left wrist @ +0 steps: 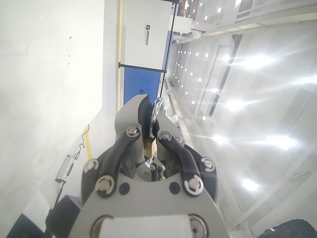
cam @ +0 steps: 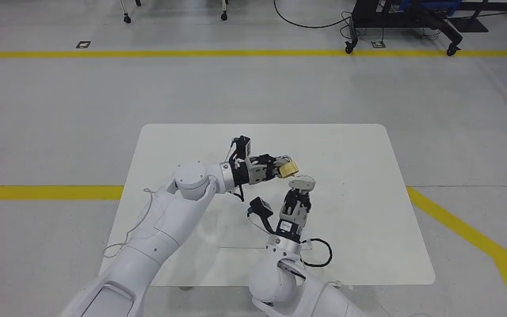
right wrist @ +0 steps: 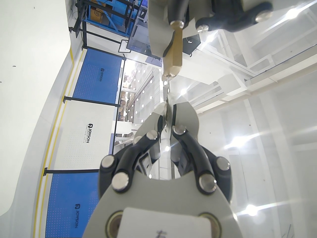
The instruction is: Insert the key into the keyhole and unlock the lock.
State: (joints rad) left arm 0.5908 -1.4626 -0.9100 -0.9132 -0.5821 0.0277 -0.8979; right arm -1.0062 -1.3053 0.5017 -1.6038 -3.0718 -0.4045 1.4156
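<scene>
With the lock (right wrist: 174, 55) clamped in the closed left gripper (left wrist: 150, 117) above the table (cam: 356, 238) and the key (right wrist: 166, 92) pinched in the closed right gripper (right wrist: 168, 111), tip at the keyhole (right wrist: 170, 74), the key could be jammed or twisted loose if turned off-axis.

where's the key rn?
In the right wrist view the key is pinched in the right gripper, its tip meeting the end of the brass padlock that the left gripper holds, above the table's middle.
</scene>
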